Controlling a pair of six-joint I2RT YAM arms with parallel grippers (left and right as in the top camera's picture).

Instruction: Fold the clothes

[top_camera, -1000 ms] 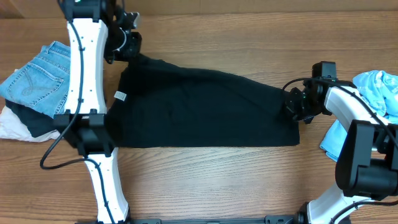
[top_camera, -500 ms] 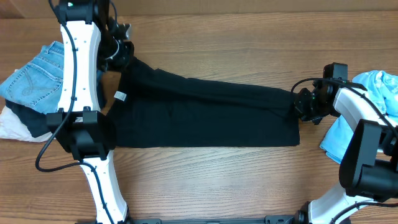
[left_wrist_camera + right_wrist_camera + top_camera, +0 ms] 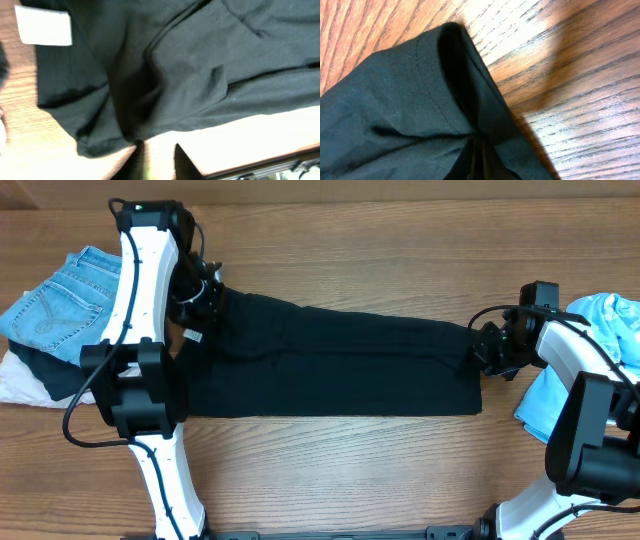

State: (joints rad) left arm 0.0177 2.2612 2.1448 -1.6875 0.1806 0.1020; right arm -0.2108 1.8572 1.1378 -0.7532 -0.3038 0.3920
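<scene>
Wooden table [image 3: 400, 240], with a black T-shirt [image 3: 340, 370] lying across the middle of it as one long flat band. Its long axis runs left-right. The neck end points left, marked by the white tag [image 3: 192, 335]; the other end points right. The near edge is straight, and the far edge slants, so the band is taller at the left. The left gripper [image 3: 205, 302] sits over the shirt's far-left corner, just beyond the tag. In the left wrist view its jaws stand a little apart, with bright table showing between them and nothing pinched; the shirt's folded edge lies right at the fingertips [image 3: 182, 152], and the rest of the cloth spreads away from them. The right gripper [image 3: 487, 348] is at the shirt's far-right corner. It is closed on the cloth: in the right wrist view a stitched hem loops up from the pinch point and the table is bare beside it. Blue jeans [image 3: 60, 300] lie piled on dark and white cloth at the left edge, touching the shirt nowhere that I can see. Light blue cloth [image 3: 610, 320] lies at the right edge, behind the right arm.
</scene>
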